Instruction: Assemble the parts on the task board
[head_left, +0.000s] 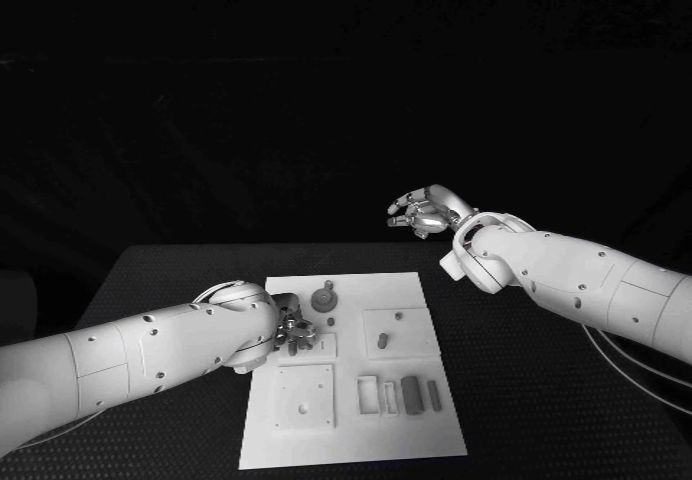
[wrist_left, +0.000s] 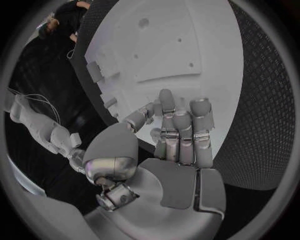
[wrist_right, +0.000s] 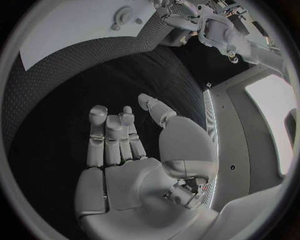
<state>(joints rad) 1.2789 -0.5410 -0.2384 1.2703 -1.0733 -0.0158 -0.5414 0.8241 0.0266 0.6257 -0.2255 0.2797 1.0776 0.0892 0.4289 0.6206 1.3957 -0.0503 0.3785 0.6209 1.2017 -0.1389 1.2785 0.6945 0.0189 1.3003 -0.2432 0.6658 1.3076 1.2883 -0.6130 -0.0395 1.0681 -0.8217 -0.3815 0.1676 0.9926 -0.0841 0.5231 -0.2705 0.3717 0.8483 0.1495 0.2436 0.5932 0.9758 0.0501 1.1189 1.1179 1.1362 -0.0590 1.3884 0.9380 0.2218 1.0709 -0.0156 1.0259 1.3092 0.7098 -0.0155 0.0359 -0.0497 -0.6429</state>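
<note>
Little looks assembled: grey parts (head_left: 411, 392) lie loose on the task board (head_left: 433, 440), beyond the closed fingers (wrist_left: 181, 132) of the left hand (head_left: 293, 328); the right hand (head_left: 423, 212) hangs empty, fingers loosely curled, well apart.

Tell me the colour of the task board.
White: the task board is a plain white plate on the black table, clearest in the head view.

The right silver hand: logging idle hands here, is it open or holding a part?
Open. The right silver hand shows a bare palm with its fingers loosely curled, part open, nothing between them; in the head view it hangs raised beyond the white task board.
</note>
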